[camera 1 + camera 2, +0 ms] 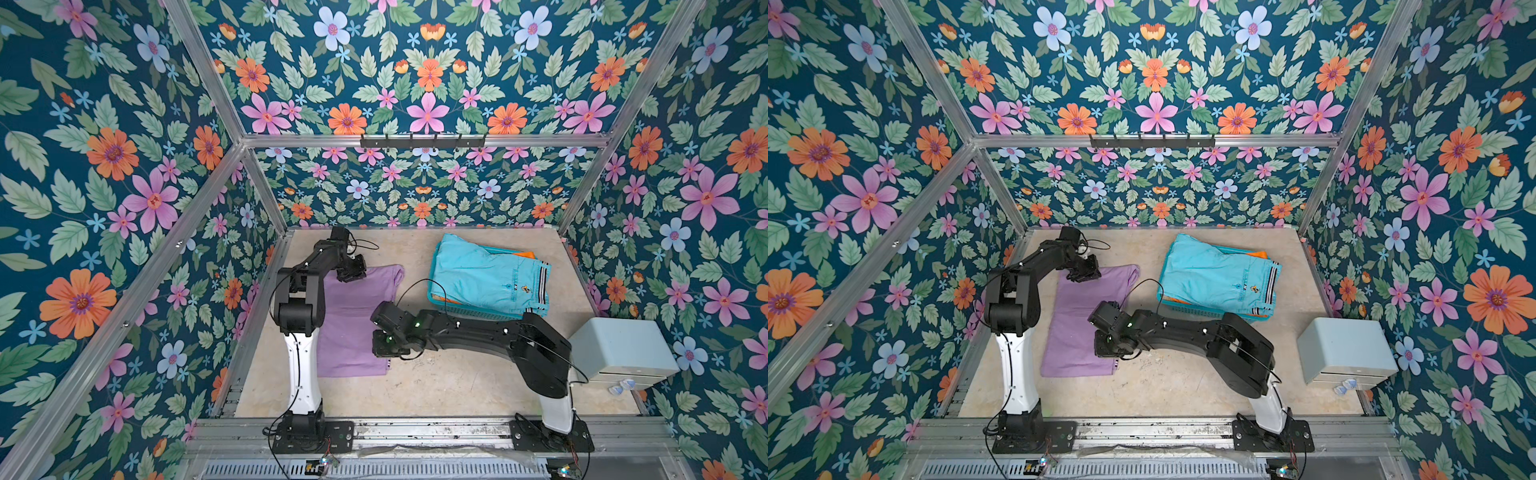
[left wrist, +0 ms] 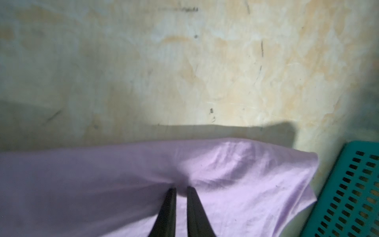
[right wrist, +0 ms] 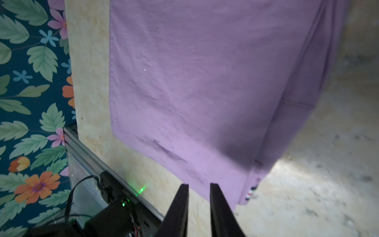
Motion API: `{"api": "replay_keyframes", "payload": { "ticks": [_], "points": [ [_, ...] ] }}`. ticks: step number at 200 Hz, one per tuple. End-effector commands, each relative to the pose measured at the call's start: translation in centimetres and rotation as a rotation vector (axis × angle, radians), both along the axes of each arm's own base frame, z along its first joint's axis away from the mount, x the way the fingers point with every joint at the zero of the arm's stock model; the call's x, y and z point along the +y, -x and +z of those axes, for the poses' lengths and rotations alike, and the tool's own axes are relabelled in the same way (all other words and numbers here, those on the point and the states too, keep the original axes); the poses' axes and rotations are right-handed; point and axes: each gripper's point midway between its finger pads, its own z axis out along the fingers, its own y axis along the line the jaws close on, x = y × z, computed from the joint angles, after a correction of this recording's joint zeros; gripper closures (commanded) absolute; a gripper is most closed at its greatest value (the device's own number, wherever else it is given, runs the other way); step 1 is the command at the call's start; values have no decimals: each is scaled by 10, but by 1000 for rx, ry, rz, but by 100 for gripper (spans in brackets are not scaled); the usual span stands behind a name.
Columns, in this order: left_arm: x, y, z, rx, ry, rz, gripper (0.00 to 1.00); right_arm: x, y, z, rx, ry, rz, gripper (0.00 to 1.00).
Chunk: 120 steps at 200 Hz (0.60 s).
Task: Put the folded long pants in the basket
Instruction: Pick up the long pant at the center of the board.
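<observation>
Left of the basket (image 1: 461,309), lilac pants (image 1: 353,328) lie flat on the surface (image 1: 436,386). The left fingers (image 2: 192,205) pinch the cloth at the end nearest the basket. The right fingers (image 3: 218,205), narrowly apart, hover above the hem farthest from it, holding nothing. Turquoise pants (image 1: 486,276) top the basket over an orange pair (image 1: 528,254).

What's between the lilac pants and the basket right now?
Only bare table and the right arm's looping cable lie between the lilac pants and the basket; the turquoise pants already cover its top.
</observation>
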Motion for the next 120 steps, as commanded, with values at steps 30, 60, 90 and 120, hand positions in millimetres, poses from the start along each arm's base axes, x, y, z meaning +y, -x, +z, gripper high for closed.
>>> {"api": "replay_keyframes", "payload": {
  "ticks": [30,60,90,120],
  "points": [
    [80,27,-34,119,-183,180,80,-10,14,-68,120,181,38,79],
    [115,56,-33,184,-201,257,80,-79,3,-82,114,356,-44,80],
    [134,116,-31,238,-167,329,77,-159,-23,-64,70,411,-197,79],
    [115,163,-14,198,-65,336,70,-166,-42,-8,-67,312,-193,57]
  ]
}}
